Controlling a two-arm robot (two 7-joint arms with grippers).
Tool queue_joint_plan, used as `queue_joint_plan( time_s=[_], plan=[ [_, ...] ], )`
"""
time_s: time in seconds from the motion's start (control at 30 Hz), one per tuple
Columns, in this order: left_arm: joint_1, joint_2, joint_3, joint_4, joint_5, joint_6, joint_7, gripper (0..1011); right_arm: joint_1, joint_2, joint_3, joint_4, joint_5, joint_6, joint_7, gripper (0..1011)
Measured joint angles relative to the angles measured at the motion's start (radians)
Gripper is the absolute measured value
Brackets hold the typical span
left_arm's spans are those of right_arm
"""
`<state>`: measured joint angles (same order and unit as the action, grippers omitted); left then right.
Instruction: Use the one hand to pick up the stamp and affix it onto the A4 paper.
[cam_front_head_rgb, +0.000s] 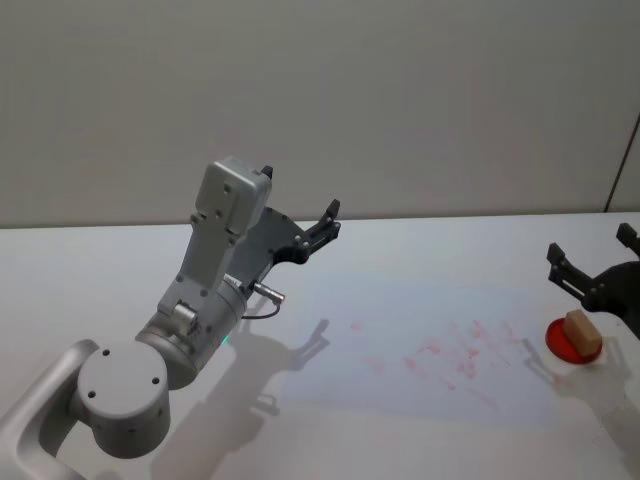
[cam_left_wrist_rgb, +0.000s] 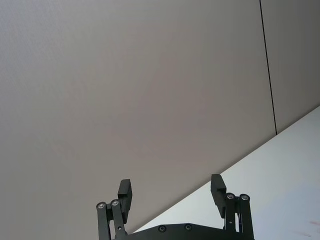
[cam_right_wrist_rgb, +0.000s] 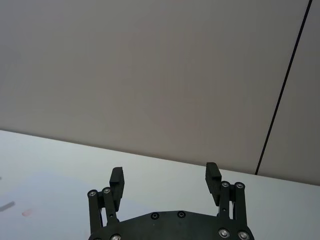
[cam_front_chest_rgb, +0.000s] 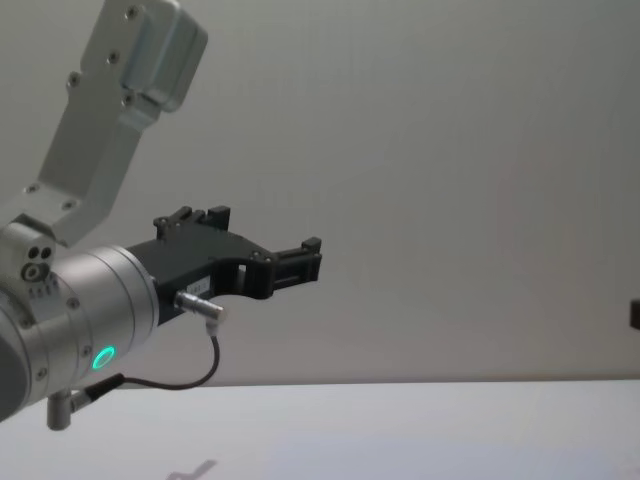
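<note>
The white table (cam_front_head_rgb: 450, 250) is carrying one A4 paper (cam_front_head_rgb: 400, 330), smudged with red marks, while the big silver left arm (cam_front_head_rgb: 200, 300) is rising from the near left, elbow bent. It is tilting the left gripper (cam_front_head_rgb: 325, 222) up toward the wall, fingers spread wide and gripping nothing. Two grippers are showing: the right gripper (cam_front_head_rgb: 590, 252) is hovering at the right edge, equally wide and empty, just behind one round red pad (cam_front_head_rgb: 553, 336), and one stamp (cam_front_head_rgb: 583, 332) is sitting on that pad, just off the paper's right edge, touching neither gripper.
</note>
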<state>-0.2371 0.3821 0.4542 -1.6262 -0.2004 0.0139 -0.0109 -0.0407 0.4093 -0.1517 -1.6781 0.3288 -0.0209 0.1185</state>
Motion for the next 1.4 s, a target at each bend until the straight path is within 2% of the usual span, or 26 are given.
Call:
queue_joint_plan(
  time_s=[0.57, 1.4],
  plan=[
    [0.000, 0.000, 0.000, 0.000, 0.000, 0.000, 0.000, 1001, -0.005, 0.015, 0.010, 0.062, -0.034, 0.044, 0.025, 1001],
    [0.000, 0.000, 0.000, 0.000, 0.000, 0.000, 0.000, 1001, 0.020, 0.009, 0.010, 0.153, -0.067, 0.100, 0.049, 1001]
  ],
)
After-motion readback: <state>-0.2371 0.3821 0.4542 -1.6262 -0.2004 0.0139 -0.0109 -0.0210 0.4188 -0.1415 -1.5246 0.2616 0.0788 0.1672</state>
